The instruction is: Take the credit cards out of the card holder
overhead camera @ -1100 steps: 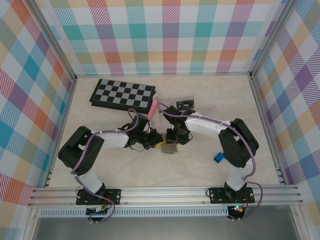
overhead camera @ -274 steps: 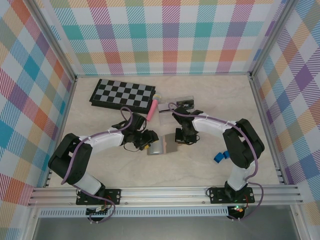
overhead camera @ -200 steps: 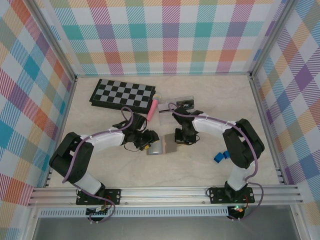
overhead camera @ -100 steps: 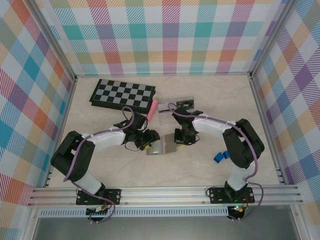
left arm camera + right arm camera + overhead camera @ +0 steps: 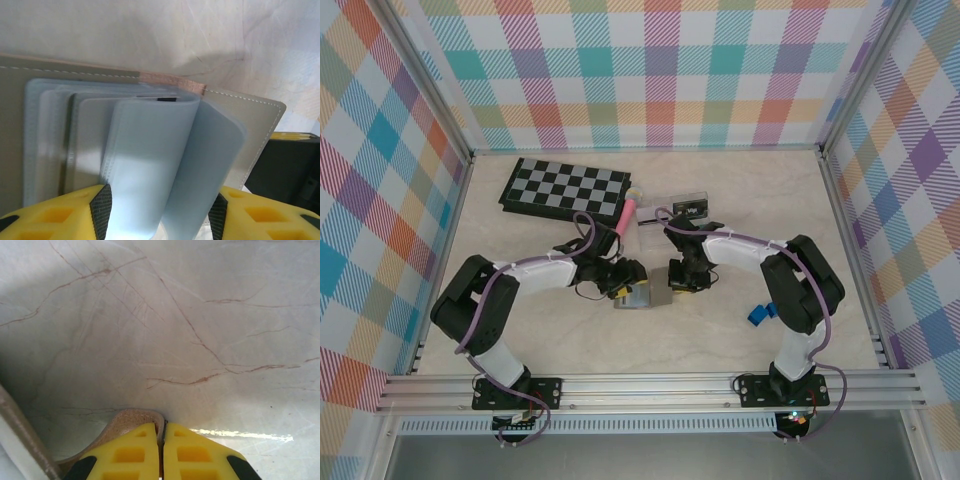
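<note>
the card holder (image 5: 650, 297) lies open on the table (image 5: 520, 330), a little nearer than the middle, between the two grippers and well apart from the chessboard (image 5: 565, 188) at the back left

the left gripper (image 5: 160, 217) is at the holder's left side: its yellow fingers (image 5: 50, 222) stand apart, with the clear plastic sleeves (image 5: 150, 150) fanned up between them and one pad touching a sleeve edge (whether they squeeze the bundle i cannot tell). a small dark strip (image 5: 167, 99) shows at the top of one sleeve, too little to say what it is. the grey panel lies flat under the sleeves, with a line of stitching along its edge

the right gripper (image 5: 161, 440) is at the holder's right edge, its jaws pressed together on the tan side tab (image 5: 131, 419), which curls up beside one finger

behind the holder a pink object (image 5: 628, 214) lies near the chessboard's right end, with a small black item (image 5: 690, 207) to its right, and a blue thing (image 5: 758, 314) sits on the table beside the right arm
</note>
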